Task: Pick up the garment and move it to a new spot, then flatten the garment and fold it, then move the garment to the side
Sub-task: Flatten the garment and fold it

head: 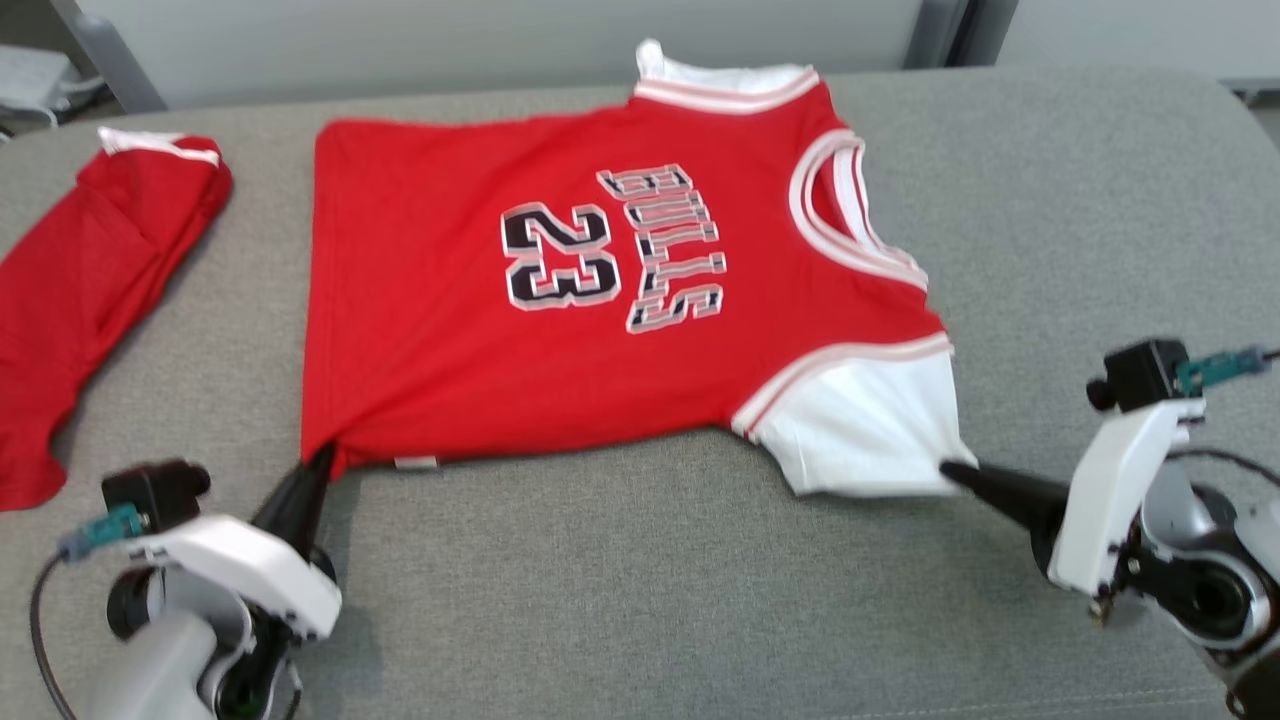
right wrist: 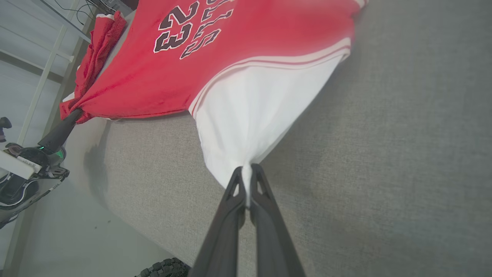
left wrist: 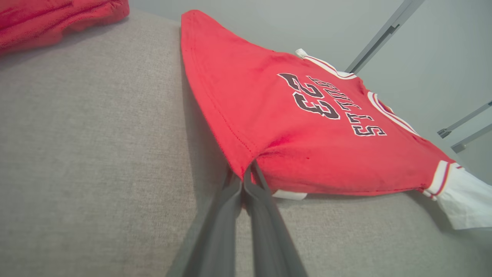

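The garment (head: 450,290) is a red jersey with white sleeves, the number 23 and "BULLS" on it, spread across the grey cushion. My left gripper (head: 318,458) is shut on its near hem corner, seen up close in the left wrist view (left wrist: 246,175) with red cloth (left wrist: 307,127) pinched between the fingers. My right gripper (head: 950,470) is shut on the edge of the near white sleeve (head: 860,425); in the right wrist view (right wrist: 246,169) the white sleeve (right wrist: 253,115) is drawn to a point at its tips. The stretch between the two grips is pulled taut.
A second red garment (head: 90,290) lies crumpled at the left end of the grey cushion (head: 640,600). The cushion's front strip and right side are bare fabric. A wall and metal frame legs (head: 110,55) stand behind.
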Controlling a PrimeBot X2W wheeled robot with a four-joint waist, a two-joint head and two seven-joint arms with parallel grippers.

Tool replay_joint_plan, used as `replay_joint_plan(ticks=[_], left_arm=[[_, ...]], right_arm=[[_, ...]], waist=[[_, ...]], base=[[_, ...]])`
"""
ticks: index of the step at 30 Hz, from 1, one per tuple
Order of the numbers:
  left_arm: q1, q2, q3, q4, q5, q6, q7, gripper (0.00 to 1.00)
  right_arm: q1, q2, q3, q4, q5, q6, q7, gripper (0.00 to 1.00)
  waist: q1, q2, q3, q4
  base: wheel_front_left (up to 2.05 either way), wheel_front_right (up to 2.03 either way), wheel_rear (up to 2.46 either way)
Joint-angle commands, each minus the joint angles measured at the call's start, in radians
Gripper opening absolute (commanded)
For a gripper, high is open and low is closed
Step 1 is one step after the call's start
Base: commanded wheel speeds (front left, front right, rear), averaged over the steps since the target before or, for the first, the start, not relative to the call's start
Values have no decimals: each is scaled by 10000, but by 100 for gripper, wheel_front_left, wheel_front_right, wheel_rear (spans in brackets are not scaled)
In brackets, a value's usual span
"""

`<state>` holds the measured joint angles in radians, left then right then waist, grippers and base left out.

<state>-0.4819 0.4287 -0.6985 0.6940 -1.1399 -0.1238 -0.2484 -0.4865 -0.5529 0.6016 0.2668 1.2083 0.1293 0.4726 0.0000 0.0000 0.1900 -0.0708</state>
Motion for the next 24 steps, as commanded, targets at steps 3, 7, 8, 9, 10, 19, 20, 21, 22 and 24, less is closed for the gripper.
replay_joint_plan(ticks=[3,7,8,9,10,19,20,21,22,24], left_arm=[[489,364,265,-57,99,-68,-131,0],[1078,537,-123,-102,-95,-68,102,0],[1197,597,-187,-99,-133,-68,110,0],[1315,647,-236,-95,-177,-68,106,0],[1424,699,-296,-77,-193,-68,101,0],[1843,774,-516,109,-259,-68,14,0],[1817,750,-550,132,-191,-68,-4,18],[1796,709,-574,165,-133,-68,-20,47],[1779,670,-596,198,-76,-69,-35,100],[1759,608,-621,246,3,-69,-59,100]], right_arm=[[780,-541,145,-509,239,14,277,0],[1543,-713,210,-855,538,14,531,0],[1739,-762,217,-945,623,14,602,0],[1935,-807,218,-1030,720,14,686,0],[2113,-866,216,-1113,772,14,746,0],[2882,-920,-72,-1441,330,14,426,0],[2882,-846,-145,-1369,172,14,232,4],[2882,-770,-207,-1299,21,14,60,100],[2895,-697,-256,-1238,-86,14,-64,100],[2931,-651,-323,-1203,-196,14,-121,100]], waist=[[0,0,-603,65],[0,0,-973,171],[0,0,-1058,209],[0,0,-1131,243],[0,0,-1201,276],[0,0,-1327,431],[0,0,-1310,442],[0,0,-1293,450],[0,0,-1278,456],[0,0,-1259,469]], base=[[0,0,0],[0,0,0],[0,0,0],[0,0,0],[0,0,0],[0,0,0],[0,0,0],[0,0,0],[0,0,0],[0,0,0]])
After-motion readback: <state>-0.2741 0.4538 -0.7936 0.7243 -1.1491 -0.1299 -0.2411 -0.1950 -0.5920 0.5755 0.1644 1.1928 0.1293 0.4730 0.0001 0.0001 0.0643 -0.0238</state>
